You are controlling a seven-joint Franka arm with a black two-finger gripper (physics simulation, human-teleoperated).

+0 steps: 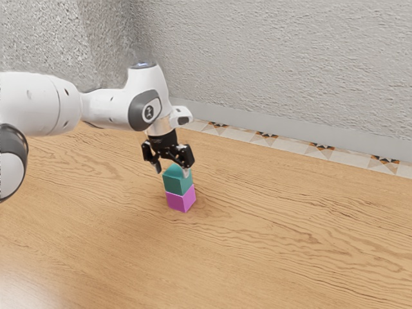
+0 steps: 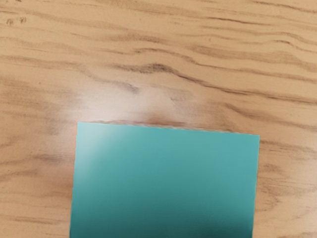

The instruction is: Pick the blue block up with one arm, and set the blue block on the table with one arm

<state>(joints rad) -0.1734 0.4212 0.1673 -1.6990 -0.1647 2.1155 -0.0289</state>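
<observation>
Atop the magenta block (image 1: 179, 202), the teal block (image 1: 177, 183) needs a clean grip

From where I'm standing, the black two-finger gripper (image 1: 172, 170) is open, its fingers parted at the top of the teal block, with no hold on it. I take that block for the blue one. It rests upright on the magenta block, which stands on the wooden table (image 1: 277, 251).

The descent is what would make me hold my breath. One finger looks very near the block's upper edge; if the hand is off-centre, a fingertip could land on the top face and press or tip the stack instead of passing beside it. Closing off-centre could push the teal block sideways before both fingers bite, perhaps right off its perch. Too shallow a grip might let it swivel or slip on the way up; too deep a reach might catch the magenta block as well.

Later, a sideways move begun before it is lifted free could drag the lower block along. And letting go too high above the wood would probably make it bounce or topple.
</observation>
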